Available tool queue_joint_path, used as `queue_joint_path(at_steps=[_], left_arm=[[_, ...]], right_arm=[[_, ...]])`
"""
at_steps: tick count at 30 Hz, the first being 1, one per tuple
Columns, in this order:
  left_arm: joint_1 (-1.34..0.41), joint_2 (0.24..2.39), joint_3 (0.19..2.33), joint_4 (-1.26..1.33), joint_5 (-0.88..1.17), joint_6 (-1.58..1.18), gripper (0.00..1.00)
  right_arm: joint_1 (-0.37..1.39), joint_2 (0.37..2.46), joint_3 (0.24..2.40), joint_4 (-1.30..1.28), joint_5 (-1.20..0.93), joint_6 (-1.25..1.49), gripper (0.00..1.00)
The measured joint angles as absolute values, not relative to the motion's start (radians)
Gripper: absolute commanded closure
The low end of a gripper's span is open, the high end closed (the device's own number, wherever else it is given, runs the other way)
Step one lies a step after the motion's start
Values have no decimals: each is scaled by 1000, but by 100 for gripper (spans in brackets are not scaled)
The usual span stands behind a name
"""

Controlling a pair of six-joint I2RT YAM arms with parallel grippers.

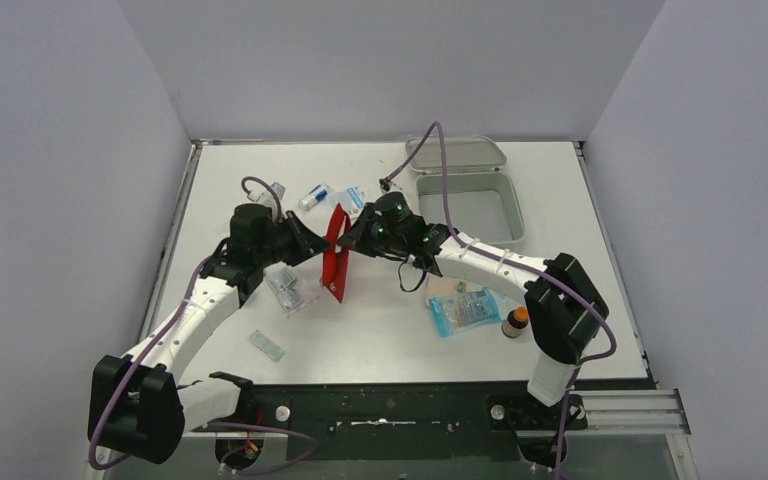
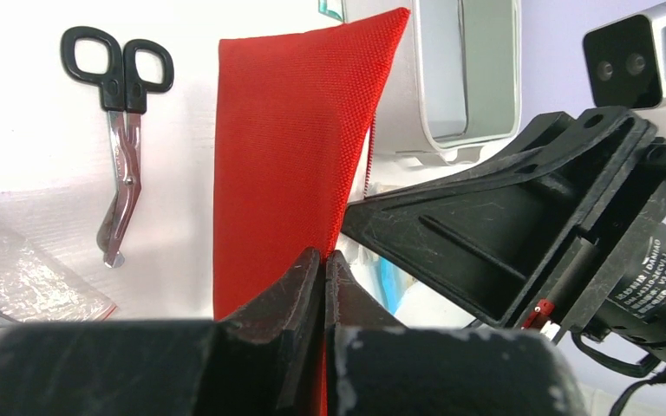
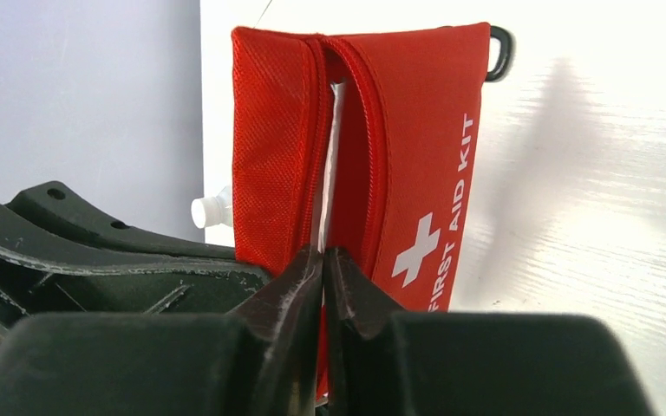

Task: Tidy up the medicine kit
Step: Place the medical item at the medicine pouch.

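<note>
Bright light, table (image 3: 590, 130) blown out, fg blurry.

A white table (image 1: 390, 340) fills the middle of the top view. At its upper right sits the medicine kit (image 1: 470, 212), a pale grey box with its lid folded back and lying flat behind it. Along the upper centre lie a small clear vial with a white cap (image 1: 312, 197) and a pale sachet (image 1: 356, 196) just beside it. A clear plastic bag (image 1: 293, 290) lies at centre left, and a small flat packet (image 1: 267, 345) at lower left. At lower right a blue-printed packet (image 1: 465, 310) lies beside a brown bottle with an orange cap (image 1: 515, 322). Black-handled scissors (image 2: 121, 130) lie at the upper left of the left wrist view.
</note>
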State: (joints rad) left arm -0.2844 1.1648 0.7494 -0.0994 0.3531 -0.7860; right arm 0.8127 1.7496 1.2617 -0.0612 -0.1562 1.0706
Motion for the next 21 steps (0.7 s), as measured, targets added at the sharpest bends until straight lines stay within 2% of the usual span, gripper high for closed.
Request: queue_joint_path(at_steps=[1, 6, 12, 21], left_arm=[[-284, 1167, 748, -98, 353, -786, 100], [-284, 1174, 746, -98, 355, -783, 100], [-281, 1174, 747, -104, 341, -756, 100], [-271, 1174, 748, -115, 315, -715, 100]], right_arm=[[813, 1751, 1271, -79, -147, 1073, 85], [813, 1778, 1320, -134, -118, 1068, 81], [821, 1778, 1324, -177, -113, 1012, 72], [820, 1707, 1324, -219, -129, 888, 72]])
